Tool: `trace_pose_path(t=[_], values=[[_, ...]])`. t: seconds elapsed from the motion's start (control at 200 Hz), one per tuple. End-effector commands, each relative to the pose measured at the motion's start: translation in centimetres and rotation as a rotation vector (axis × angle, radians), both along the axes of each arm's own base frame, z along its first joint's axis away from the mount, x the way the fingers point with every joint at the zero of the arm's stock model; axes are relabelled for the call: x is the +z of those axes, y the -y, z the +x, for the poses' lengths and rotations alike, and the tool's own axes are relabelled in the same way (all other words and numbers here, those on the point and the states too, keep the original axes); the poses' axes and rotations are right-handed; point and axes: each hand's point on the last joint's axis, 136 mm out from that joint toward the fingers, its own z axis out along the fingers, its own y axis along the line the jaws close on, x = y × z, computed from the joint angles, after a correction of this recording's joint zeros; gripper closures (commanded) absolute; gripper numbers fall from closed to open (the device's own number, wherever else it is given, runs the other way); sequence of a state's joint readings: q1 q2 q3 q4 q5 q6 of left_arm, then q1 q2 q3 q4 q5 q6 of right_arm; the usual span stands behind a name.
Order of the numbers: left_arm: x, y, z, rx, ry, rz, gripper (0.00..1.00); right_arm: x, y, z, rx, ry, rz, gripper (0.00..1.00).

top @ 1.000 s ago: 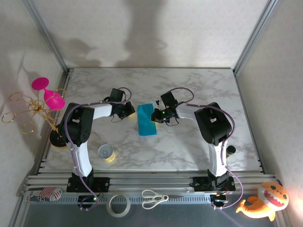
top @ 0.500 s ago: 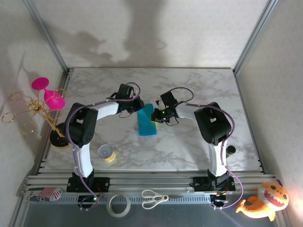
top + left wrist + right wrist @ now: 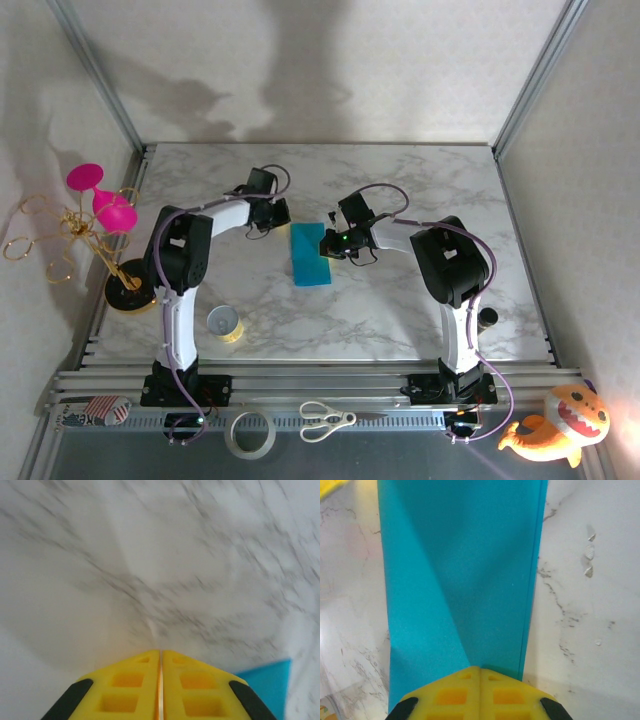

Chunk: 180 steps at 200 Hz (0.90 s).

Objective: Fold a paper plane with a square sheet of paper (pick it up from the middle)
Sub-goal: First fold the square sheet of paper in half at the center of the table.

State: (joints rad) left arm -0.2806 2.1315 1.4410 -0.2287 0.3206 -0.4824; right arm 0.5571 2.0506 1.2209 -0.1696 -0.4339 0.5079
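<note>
**Task item.** The sheet of paper (image 3: 311, 255) lies flat on the marble table (image 3: 420, 310), near the middle and between the two arms. It is a long narrow teal strip running near to far. The right wrist view shows slanted creases across it and a second layer edge along its right side. How many layers are stacked cannot be made out.

**Right gripper** (image 3: 480, 669). The fingers are almost closed and sit at the right edge of the strip towards its far end. The tips cover that stretch of the edge. It cannot be determined whether they pinch the paper or only press down on it. From overhead the wrist body hides the contact.

**Left gripper** (image 3: 160, 653). The fingers are closed with only a hairline seam between them, and nothing is held. They are over bare marble, just left of the strip's far end. Its wrist view is blurred. One teal corner shows at the lower right, cut off by the frame.

**Other.** A small can with a yellow label stands near the left arm's base, well apart from the paper.
</note>
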Motion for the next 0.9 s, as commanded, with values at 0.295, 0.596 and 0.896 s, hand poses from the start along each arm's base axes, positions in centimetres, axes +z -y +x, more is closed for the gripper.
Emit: trace_pose_path(t=[0.295,0.596,0.896], values=[[5.4,2.9,-2.7,-0.106,0.078,-0.142,0.89,-9.7,10.7,-5.1,-0.086,-0.202,-0.489,1.0],[1.6,6.7,-7.4,-0.196,-0.036,-0.166,0.9,-9.7,10.7,-5.3,-0.092,-0.201,-0.485,1.0],[-2.7,4.1,-7.9,-0.108,-0.127,-0.023,0.89,-10.3,11.6,-5.6,-0.084,-0.2,-0.531,1.0]])
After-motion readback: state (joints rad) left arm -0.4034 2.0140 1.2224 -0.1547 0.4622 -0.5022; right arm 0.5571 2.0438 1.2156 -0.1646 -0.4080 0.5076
